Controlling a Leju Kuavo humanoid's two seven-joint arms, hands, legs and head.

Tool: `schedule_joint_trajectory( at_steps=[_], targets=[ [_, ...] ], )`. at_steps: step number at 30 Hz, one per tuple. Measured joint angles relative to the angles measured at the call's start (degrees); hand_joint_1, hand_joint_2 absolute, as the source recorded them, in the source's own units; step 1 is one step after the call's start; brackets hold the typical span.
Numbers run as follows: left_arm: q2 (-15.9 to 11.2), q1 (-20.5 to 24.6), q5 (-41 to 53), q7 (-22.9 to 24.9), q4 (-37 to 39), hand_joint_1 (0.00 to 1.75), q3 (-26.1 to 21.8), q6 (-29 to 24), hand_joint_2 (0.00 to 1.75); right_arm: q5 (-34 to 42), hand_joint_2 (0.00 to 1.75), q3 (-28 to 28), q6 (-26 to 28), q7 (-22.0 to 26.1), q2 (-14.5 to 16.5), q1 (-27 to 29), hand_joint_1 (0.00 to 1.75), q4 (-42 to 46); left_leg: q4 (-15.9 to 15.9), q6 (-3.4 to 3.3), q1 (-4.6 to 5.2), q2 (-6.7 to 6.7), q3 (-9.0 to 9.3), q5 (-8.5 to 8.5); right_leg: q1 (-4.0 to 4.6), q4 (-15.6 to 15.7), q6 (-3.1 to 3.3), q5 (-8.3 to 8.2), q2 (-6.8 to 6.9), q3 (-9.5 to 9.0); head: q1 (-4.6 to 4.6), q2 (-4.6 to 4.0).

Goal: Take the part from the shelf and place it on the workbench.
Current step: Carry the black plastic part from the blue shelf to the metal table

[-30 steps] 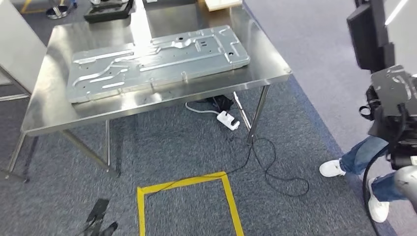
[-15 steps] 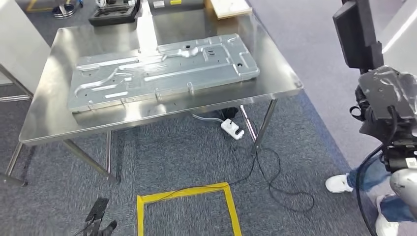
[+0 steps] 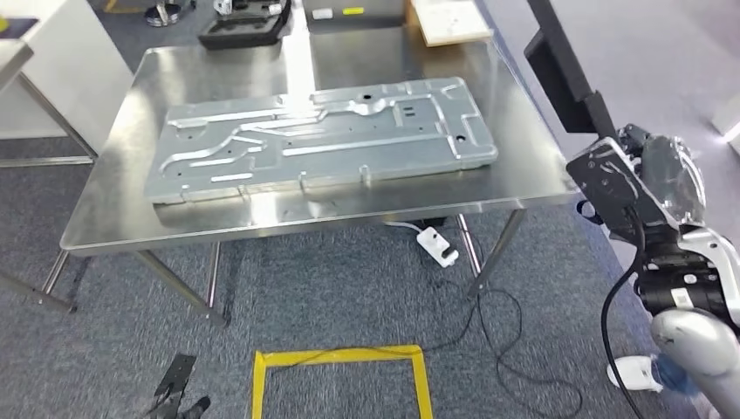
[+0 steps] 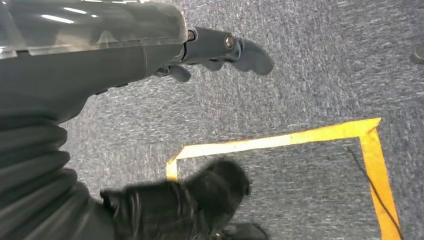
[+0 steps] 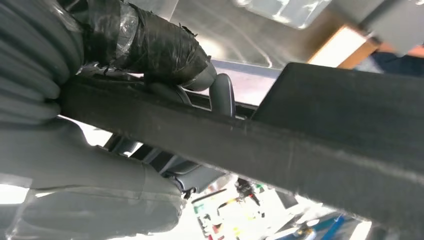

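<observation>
Our right hand is raised at our right side, fingers clamped around the black part; our left hand hangs low, fingers apart, holding nothing.

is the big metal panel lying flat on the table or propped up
Lying flat: the metal panel rests face up on the steel table, its whole length on the tabletop.

Head view looks down on workbench; wrist views sit close; left shares floor tape.
</observation>
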State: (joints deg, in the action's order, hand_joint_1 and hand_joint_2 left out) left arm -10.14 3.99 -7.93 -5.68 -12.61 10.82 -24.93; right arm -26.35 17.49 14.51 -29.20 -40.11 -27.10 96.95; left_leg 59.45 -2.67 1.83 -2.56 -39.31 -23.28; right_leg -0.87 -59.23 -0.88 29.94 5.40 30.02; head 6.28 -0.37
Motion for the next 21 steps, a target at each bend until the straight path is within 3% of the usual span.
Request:
schedule_joint_trajectory(
  at_steps=[2,4,6,8,9,10,12,14,16,18,19,21],
  targets=[
    [-0.08,-0.05,-0.22,0.03,0.0,0.0,0.09,0.0,1.75,-0.14,1.75,0.4,-0.63,0.0,0.27,-0.3,1.71,0.01,-0.83,-0.49,-0.14,1.13,1.04,0.23,0.11,-0.02,-0.57,0.16,0.09,-0.79,-0.12,0.01],
    [-0.08,0.05,-0.4,0.04,0.0,0.0,0.2,0.02,1.75,-0.4,1.75,0.95,-1.28,0.0,0.46,-0.57,1.71,-0.1,-1.48,-0.86,-0.48,2.33,2.45,0.27,-0.12,-2.58,-0.89,0.68,-1.98,0.01,-0.2,0.01],
    [-0.04,0.27,-0.45,0.03,0.0,0.0,0.29,0.04,1.75,-0.56,1.75,1.51,-1.56,0.0,0.65,-0.62,1.71,-0.3,-1.64,-1.29,-0.59,3.3,3.23,-0.06,-0.27,-8.53,-1.08,2.55,-4.36,3.62,-0.29,0.01],
    [-0.02,0.27,-0.5,0.01,0.0,0.0,0.39,0.1,1.75,-0.87,1.75,2.04,-1.85,-0.03,0.73,-0.46,1.71,-0.72,-1.52,-1.57,-0.58,4.27,3.76,-0.75,-0.2,-13.64,-1.27,5.11,-5.09,7.98,-0.39,0.01],
    [-0.01,0.18,-0.55,0.02,0.0,0.0,0.46,0.14,1.75,-1.22,1.75,2.36,-2.12,-0.05,0.75,-0.38,1.71,-1.05,-1.38,-1.59,-0.56,4.76,4.15,-1.2,-0.17,-14.06,-1.34,5.48,-5.2,9.3,-0.4,0.01],
    [-0.01,0.1,-0.64,0.06,0.0,0.0,0.52,0.19,1.75,-1.65,1.75,2.66,-2.49,-0.08,0.75,-0.33,1.71,-1.42,-1.17,-1.54,-0.55,5.19,4.6,-1.72,-0.17,-12.68,-1.32,4.61,-5.26,9.78,-0.41,0.0],
    [0.02,0.01,-0.79,0.16,0.0,0.0,0.69,0.31,1.75,-2.29,1.75,3.27,-3.06,-0.13,0.74,-0.26,1.71,-2.26,-0.62,-1.3,-0.56,5.82,5.39,-2.97,-0.16,-6.35,-1.04,-0.87,-5.41,8.87,-0.48,0.0],
    [0.08,-0.02,-0.87,0.27,0.0,0.0,0.89,0.43,1.75,-2.42,1.75,3.86,-3.35,-0.16,0.73,0.01,1.71,-3.31,-0.12,-0.83,-0.54,6.29,5.74,-3.94,0.13,-1.66,-0.51,-4.94,-5.61,8.08,-0.44,-0.01],
    [0.12,-0.11,-0.91,0.41,0.0,0.0,1.1,0.54,1.75,-2.23,1.75,4.2,-3.64,-0.17,0.69,0.49,1.71,-4.39,0.18,-0.3,-0.54,6.46,5.92,-4.36,0.4,-0.83,0.13,-5.41,-5.68,7.96,-0.35,-0.01],
    [0.07,-0.19,-0.96,0.49,0.0,0.0,1.3,0.6,1.75,-1.48,1.75,4.23,-3.87,-0.2,0.65,0.92,1.71,-5.44,0.72,0.3,-0.5,5.95,5.83,-4.88,0.02,-0.46,0.7,-5.57,-5.61,7.17,-0.33,0.0],
    [0.06,-0.15,-0.99,0.5,0.0,0.0,1.43,0.6,1.75,-0.87,1.75,4.23,-3.88,-0.21,0.64,1.13,1.71,-6.07,1.87,0.69,-0.53,5.34,5.27,-5.36,-0.19,-0.17,0.96,-5.44,-5.52,6.63,-0.2,0.0],
    [0.07,0.02,-1.03,0.5,0.0,0.0,1.68,0.59,1.75,0.6,1.75,4.1,-3.78,-0.23,0.58,1.78,1.71,-7.78,7.29,1.69,-0.94,3.95,2.18,-7.13,-0.45,0.22,1.29,-4.99,-5.31,5.63,0.04,0.0]
  ],
)
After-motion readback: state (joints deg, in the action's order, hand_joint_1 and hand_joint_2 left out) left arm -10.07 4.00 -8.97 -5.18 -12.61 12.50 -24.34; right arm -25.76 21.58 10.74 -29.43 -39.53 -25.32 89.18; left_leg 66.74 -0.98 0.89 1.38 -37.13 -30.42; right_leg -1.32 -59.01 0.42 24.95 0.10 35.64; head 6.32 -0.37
